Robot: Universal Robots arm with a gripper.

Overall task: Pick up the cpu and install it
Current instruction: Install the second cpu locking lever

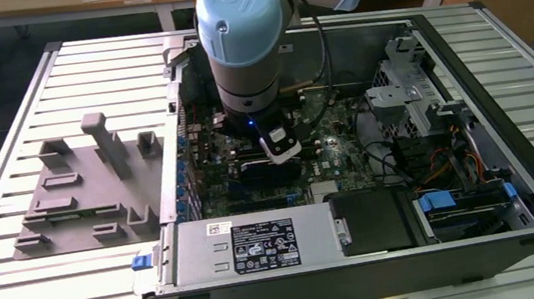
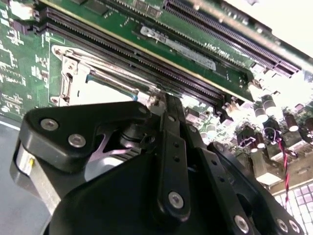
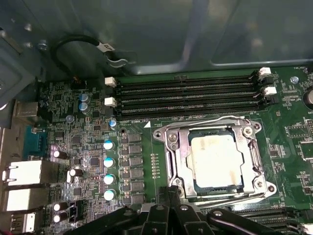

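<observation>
The cpu [image 3: 215, 160], a pale silver square chip, lies flat inside the metal socket frame [image 3: 172, 161] on the green motherboard [image 3: 288, 147]. My gripper [image 3: 169, 191] hangs just beside the socket's edge, its black fingers together, holding nothing and off the chip. In the second wrist view the gripper [image 2: 168, 100] points down at the board next to the socket frame [image 2: 68, 66]. The exterior view has the gripper [image 1: 281, 150] low inside the open computer case [image 1: 513, 189], over the middle of the board.
Long black memory slots [image 3: 186, 95] run beside the socket, with blue-topped capacitors [image 3: 108, 161] nearby. The case holds a power supply [image 1: 257, 245], drive bays [image 1: 412, 95] and loose cables [image 1: 418, 155]. A grey fixture block [image 1: 81, 193] sits on the slatted table at the exterior view's left.
</observation>
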